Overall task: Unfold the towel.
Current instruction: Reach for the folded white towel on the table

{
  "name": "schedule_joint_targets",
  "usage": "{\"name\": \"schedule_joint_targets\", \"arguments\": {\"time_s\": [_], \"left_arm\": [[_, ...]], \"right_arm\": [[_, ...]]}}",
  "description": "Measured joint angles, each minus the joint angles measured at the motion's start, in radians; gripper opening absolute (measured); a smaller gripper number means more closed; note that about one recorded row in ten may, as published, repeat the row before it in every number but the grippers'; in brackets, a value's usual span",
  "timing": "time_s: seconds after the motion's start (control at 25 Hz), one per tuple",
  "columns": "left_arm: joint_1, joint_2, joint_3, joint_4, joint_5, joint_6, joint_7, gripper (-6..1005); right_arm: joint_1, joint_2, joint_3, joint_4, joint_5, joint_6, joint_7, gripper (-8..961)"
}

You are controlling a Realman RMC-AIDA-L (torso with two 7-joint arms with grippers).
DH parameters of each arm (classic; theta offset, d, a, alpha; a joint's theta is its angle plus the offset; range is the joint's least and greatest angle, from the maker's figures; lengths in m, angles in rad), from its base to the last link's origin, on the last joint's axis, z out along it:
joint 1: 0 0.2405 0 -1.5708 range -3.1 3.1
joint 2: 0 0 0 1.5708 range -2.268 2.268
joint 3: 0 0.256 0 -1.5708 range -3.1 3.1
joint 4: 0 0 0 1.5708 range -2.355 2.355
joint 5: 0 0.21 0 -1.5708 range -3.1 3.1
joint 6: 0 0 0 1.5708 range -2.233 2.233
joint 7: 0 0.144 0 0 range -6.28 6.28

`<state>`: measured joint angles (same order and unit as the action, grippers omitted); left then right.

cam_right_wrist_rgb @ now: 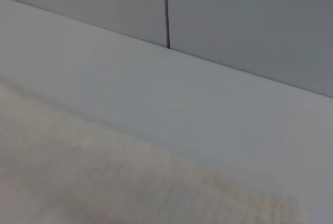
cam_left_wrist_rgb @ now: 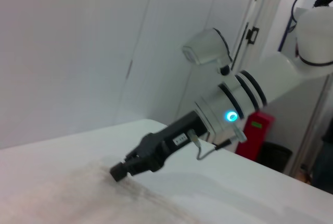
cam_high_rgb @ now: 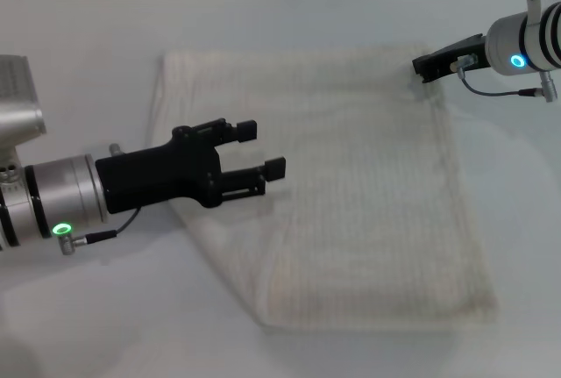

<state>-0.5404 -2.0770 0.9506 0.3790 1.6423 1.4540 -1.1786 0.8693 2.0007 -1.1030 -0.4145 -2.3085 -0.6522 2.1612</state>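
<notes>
Left gripper (cam_high_rgb: 263, 150) reaching over towel's (cam_high_rgb: 351, 194) left part, fingers wide apart, nothing held. Right gripper (cam_high_rgb: 423, 68) at far right corner, fingers shut. Towel flat on table (cam_high_rgb: 88, 62).

One towel (cam_high_rgb: 351, 194) on one desk (cam_high_rgb: 88, 62) — and two hands, the left hand (cam_high_rgb: 263, 152) and the right hand (cam_high_rgb: 421, 67) — nothing else countable.
</notes>
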Motion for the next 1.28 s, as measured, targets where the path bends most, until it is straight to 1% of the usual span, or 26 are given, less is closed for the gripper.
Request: {"name": "schedule_joint_targets", "arguments": {"time_s": [0.08,0.12,0.24,0.6,1.04,1.28], "left_arm": [[-0.002,0.0,0.018,0.0,0.001,0.0,0.004,771],[-0.007,-0.001,0.047,-0.001,0.001,-0.01,0.009,771],[-0.013,-0.001,0.081,-0.002,-0.002,-0.038,0.013,769],[-0.031,-0.002,0.088,-0.054,-0.004,-0.121,0.052,766],[-0.04,-0.003,0.088,-0.076,-0.007,-0.126,0.056,762],[-0.049,-0.003,0.118,-0.08,-0.007,-0.125,0.056,759]], "right_arm": [[0.0,0.0,0.0,0.001,0.0,0.002,0.0,-2],[0.0,0.0,0.0,0.001,0.0,0.002,0.0,-2],[-0.001,0.0,0.0,0.001,0.0,0.002,-0.001,-2],[-0.004,0.001,-0.001,0.0,0.0,0.012,-0.006,-2],[0.002,0.006,-0.014,0.02,-0.004,0.014,-0.008,-2],[0.002,0.007,-0.015,0.02,-0.005,0.014,-0.009,-2]]}}
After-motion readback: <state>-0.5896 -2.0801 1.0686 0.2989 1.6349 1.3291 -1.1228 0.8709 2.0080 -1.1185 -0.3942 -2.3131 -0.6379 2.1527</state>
